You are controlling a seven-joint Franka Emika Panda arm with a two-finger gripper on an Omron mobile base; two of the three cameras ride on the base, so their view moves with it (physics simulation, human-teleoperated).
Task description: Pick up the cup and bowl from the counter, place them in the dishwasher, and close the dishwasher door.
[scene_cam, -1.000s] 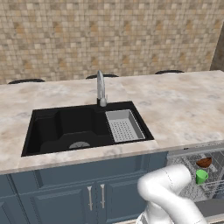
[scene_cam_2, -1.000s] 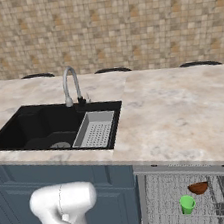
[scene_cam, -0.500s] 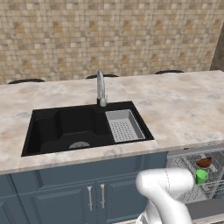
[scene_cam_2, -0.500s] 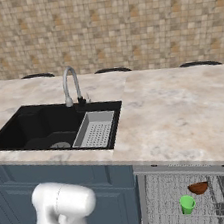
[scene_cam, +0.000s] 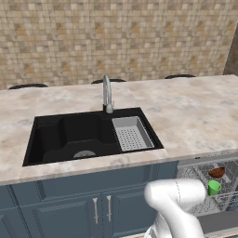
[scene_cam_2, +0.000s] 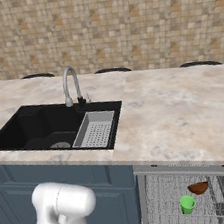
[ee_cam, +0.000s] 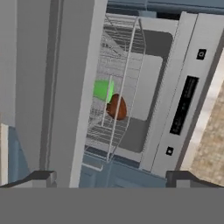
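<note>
Green and reddish-brown show through the grey wire rack (ee_cam: 118,87): we see the cup (ee_cam: 103,90) and the bowl (ee_cam: 117,107) already sitting inside the dishwasher (scene_cam_2: 190,201), touching or nearly so, ahead of and well above our fingertips (ee_cam: 43,177) in the hand view. So 2 of the 3 steps look finished to us, and what is left is shutting the dishwasher door (ee_cam: 183,96), the flat grey panel that runs up from just beyond our left-hand finger. Our gripper (ee_cam: 111,180) holds nothing; the 2 fingers stand wide apart with nothing between them. The counter (scene_cam: 186,111) carries neither dish now, just the black sink (scene_cam: 79,135) and steel tap (scene_cam: 107,95). For room, we judge the space directly between and ahead of the fingers fairly free, but the door's pale grey upright edge (ee_cam: 57,87) rises close beyond our left-hand finger, and the rack's wire rim juts out between it and the panel with dark marks. We would come at the door's free edge from its outer face, keeping the fingers off the rack.
</note>
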